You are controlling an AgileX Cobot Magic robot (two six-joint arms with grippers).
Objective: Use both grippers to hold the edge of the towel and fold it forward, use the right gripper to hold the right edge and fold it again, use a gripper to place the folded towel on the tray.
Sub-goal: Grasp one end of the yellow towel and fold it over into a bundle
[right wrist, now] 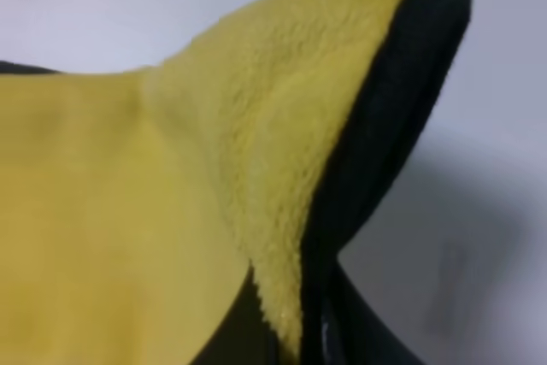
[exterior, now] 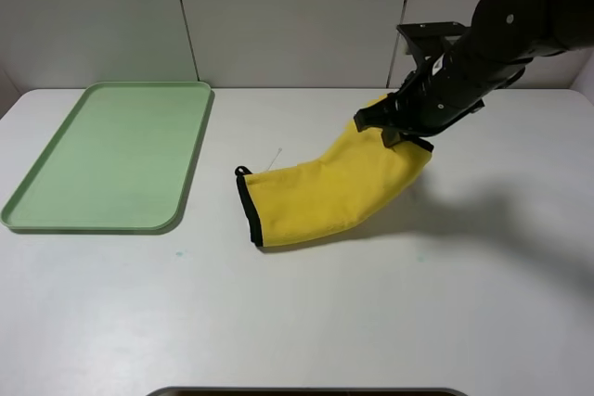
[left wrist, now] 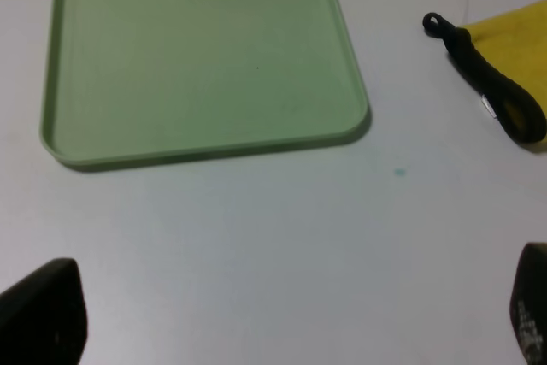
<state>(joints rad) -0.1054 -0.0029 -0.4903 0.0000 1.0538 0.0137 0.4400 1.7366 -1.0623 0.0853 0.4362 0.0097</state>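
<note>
The yellow towel (exterior: pixel 325 187) lies folded in a long band on the white table, its black-edged left end (exterior: pixel 249 210) resting flat. My right gripper (exterior: pixel 394 132) is shut on the towel's right end and holds it lifted off the table. The right wrist view is filled by the raised yellow plush (right wrist: pixel 214 168) and its black edging (right wrist: pixel 385 126). The pale-green tray (exterior: pixel 111 150) sits at the left and holds nothing. My left gripper (left wrist: pixel 286 331) is open, with its fingertips (left wrist: pixel 43 309) wide apart over bare table near the tray's corner (left wrist: pixel 350 117). The towel's loop end (left wrist: pixel 496 96) shows there too.
A grey wall stands behind the table. A dark object (exterior: pixel 306 391) shows at the table's front edge. A small teal speck (left wrist: pixel 399 173) marks the table between the tray and the towel.
</note>
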